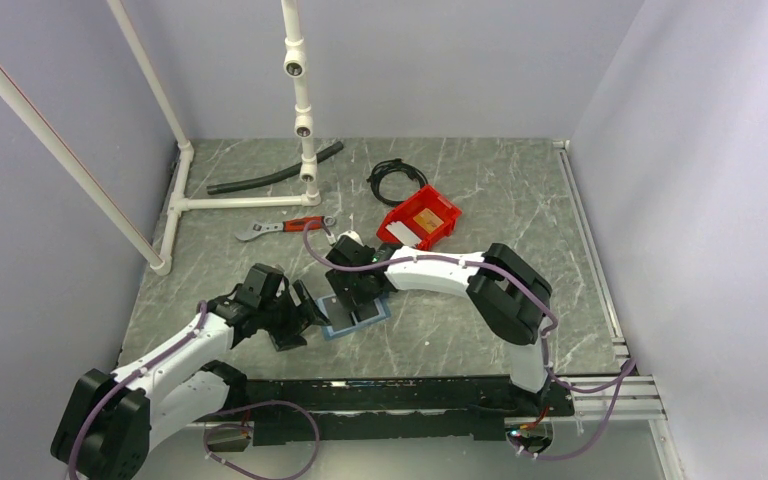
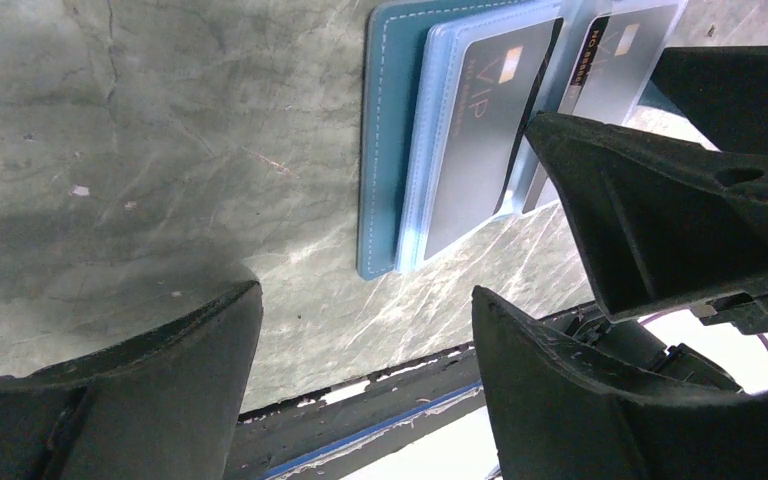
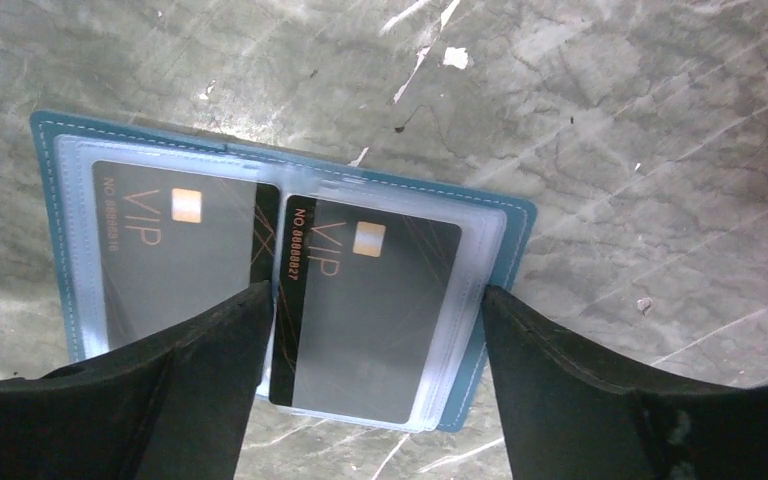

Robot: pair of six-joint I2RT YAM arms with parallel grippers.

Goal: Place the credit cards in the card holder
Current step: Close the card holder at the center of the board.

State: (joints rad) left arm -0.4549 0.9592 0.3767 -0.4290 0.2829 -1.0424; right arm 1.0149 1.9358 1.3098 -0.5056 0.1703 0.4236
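- Overhead view: soft, even light on the grey marbled table (image 1: 480,190), pale walls bright, only faint shadows under the arms.
- Left wrist view: a broad soft shadow lies across the lower left, the left gripper fingers (image 2: 160,400) are close and blurred, and the bottom-right corner is blown out white.
- Right wrist view: the card holder (image 3: 500,215) is crisp. There's a milky sheen over the dark credit cards (image 3: 380,320), possibly glare off the clear sleeves. The right gripper fingers (image 3: 110,410) are soft.

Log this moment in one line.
stage: both VIP cards in open card holder | left gripper: jaws open, beside holder | right gripper: jaws open, over holder
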